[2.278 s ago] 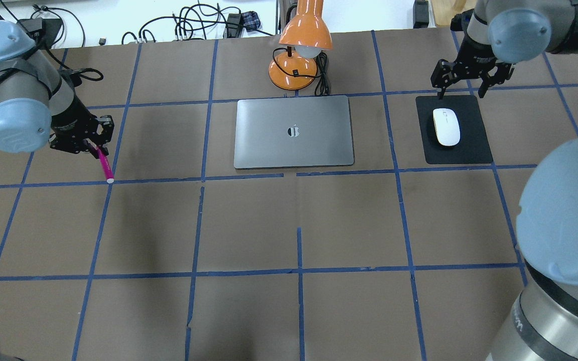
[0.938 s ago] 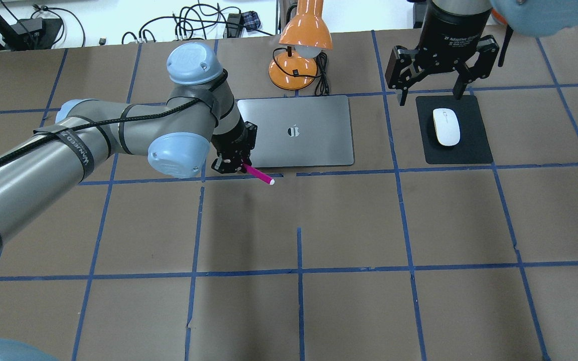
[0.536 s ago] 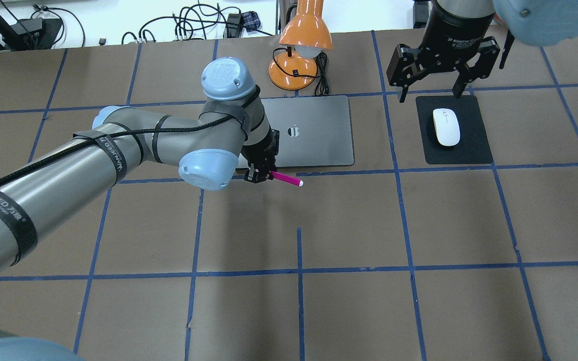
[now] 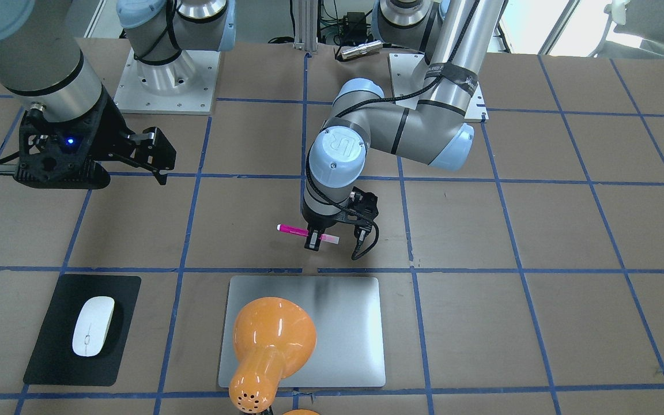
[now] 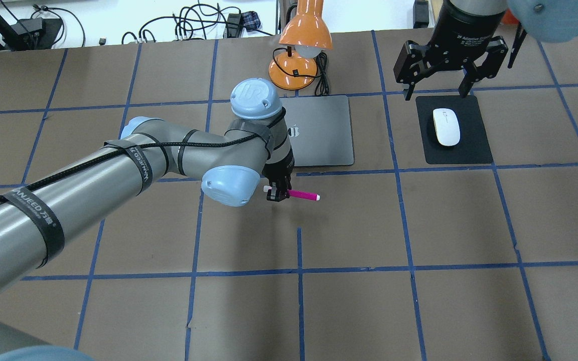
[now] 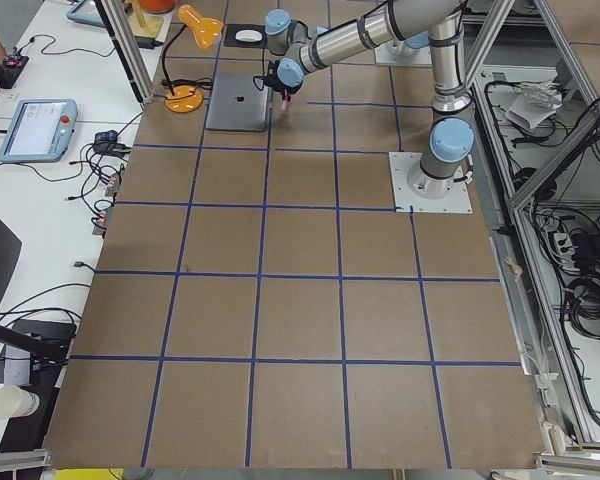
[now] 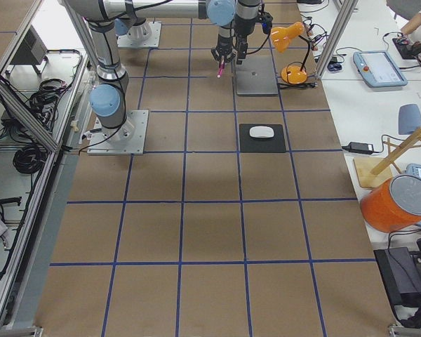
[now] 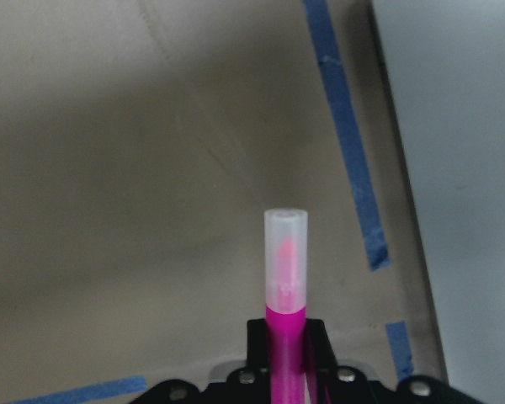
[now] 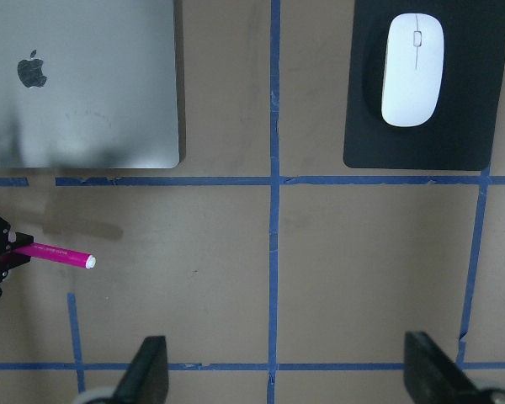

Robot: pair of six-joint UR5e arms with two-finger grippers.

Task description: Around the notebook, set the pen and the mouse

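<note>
- Looking at the pen [image 5: 303, 194] first: hot magenta body, pale see-through cap. In the left wrist view you can make out the pink tip inside the cap. Where is it sitting for you?

- Dead centre of the overhead frame, lying roughly level, just below the notebook's [image 5: 324, 133] lower edge and the blue tape line there. The left gripper [image 5: 277, 193] has it clamped near its middle, and the cap sticks out to the left and the body to the right. In the right wrist view its shadow falls apart from it, so it looks clear of the table.

- And the arm?

- The left arm sweeps in from the lower left of the overhead frame, wrist bent so the fingers point down. Its elbow and wrist cover the notebook's left part.

- What about the other side?

- The right gripper [image 5: 436, 94] hangs in the upper right with its fingers spread wide and nothing in them, over the top edge of the black pad [image 5: 474, 150]. The mouse [image 5: 446, 127], a smooth white oval, lies on that pad, well right of the notebook. An orange lamp [image 5: 305, 30] stands just above the notebook.
</note>
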